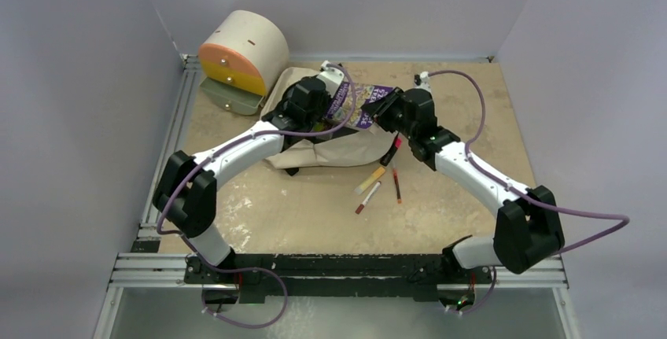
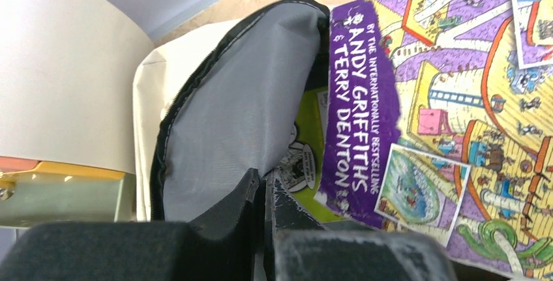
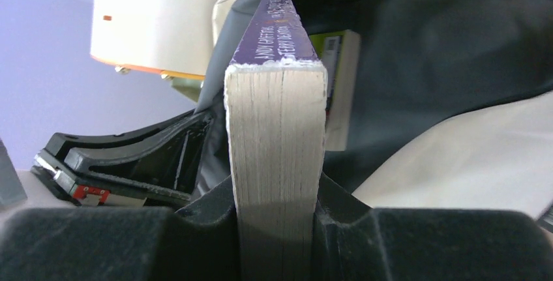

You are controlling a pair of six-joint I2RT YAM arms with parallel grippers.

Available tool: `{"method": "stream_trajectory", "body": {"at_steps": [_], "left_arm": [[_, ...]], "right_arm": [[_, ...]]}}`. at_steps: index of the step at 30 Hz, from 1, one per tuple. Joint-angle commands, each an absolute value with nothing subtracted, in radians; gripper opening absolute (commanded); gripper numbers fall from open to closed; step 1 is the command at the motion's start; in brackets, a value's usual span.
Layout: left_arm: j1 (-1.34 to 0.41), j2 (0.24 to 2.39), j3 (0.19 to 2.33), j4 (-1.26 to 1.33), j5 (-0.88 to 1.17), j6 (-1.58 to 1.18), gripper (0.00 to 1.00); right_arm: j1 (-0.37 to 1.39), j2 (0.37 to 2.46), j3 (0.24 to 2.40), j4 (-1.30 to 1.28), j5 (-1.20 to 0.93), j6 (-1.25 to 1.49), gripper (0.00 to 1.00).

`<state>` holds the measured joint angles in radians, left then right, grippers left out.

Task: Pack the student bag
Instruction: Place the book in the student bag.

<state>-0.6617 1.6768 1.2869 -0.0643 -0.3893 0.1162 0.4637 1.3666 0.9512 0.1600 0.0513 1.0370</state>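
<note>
**Task object.** The student bag (image 1: 330, 149) is lying on the table (image 1: 315, 213), roughly central, between the two arms. Its zipped mouth is standing open, with the grey lining (image 2: 241, 98) showing toward the left wrist camera.

**Left gripper.** The left gripper (image 2: 264, 193) is sitting at the left side of the bag mouth. Its fingers are pressed together and are pinching the lower edge of the grey lining flap, which is standing raised above them.

**Right gripper.** The right gripper (image 3: 277, 196) is clamping a thick paperback book (image 3: 277, 131) by its page edge. The two fingers are bearing on the front and back covers. The purple spine, printed with the names Andy Griffiths and Terry Denton, is pointing away from the wrist, and the book is reaching into the bag mouth. In the left wrist view its illustrated cover is lying across the right side of the opening.

**Bag contents.** A second book (image 2: 310, 118) with a yellow-green cover is resting inside the bag, partly behind the held book.

**Surroundings.** A cream-and-orange cylindrical drawer unit (image 1: 244, 52) is standing at the far left, close to the bag, with its bottom drawer pulled out. Several pens and markers (image 1: 371, 179) are lying loose on the table just beside the bag's near right corner.
</note>
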Motion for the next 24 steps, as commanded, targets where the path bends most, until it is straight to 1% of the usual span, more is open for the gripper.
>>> {"method": "stream_trajectory", "body": {"at_steps": [1,10,20,24], "left_arm": [[-0.627,1.583,1.294,0.053,-0.371,0.077,0.0],[-0.611,1.576,1.293,0.047,-0.365,0.065,0.0],[-0.601,1.582,1.29,0.046,-0.364,0.057,0.0],[-0.599,1.582,1.289,0.041,-0.36,0.051,0.0]], "right_arm": [[0.459,1.374,1.052,0.335,-0.079,1.072,0.0],[0.459,1.456,1.082,0.343,-0.152,1.106,0.0],[0.459,1.406,1.051,0.243,-0.033,1.087,0.0],[0.459,1.388,1.017,0.248,-0.04,1.091,0.0]]}}
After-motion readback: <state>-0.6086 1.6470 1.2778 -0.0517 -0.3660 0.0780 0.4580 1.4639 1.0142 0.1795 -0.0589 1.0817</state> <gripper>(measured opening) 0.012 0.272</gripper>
